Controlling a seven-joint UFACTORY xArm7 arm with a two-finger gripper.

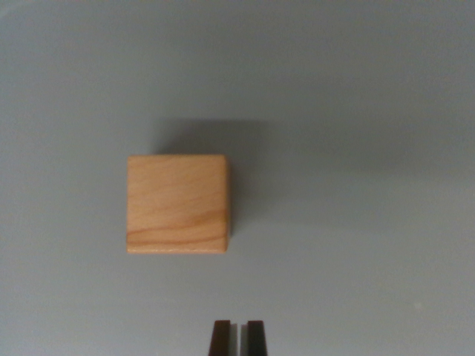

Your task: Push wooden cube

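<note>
1. Nearest the wrist camera, the tool [238,337] shows only as two dark fingertips at the bottom edge, drawn almost together with a thin sliver of gap between them, and nothing held in that gap
2. Wrist view: the wooden cube [177,204] sits on the plain grey worktop [371,148], a little toward the wrist view's left of centre, apart from the tool and not touching it
3. Risk, as I judge it: the tool lines up with the cube's right edge, not its middle; a push straight ahead from there would likely catch the corner, so the block would spin or slip aside instead of sliding true
4. A second risk is height: how far the tips stand above the worktop cannot be told, so they could skim over the top face
5. Orientation: the cube lies square to the frame, grain running across; its visible face is near square, so no long axis stands out
</note>
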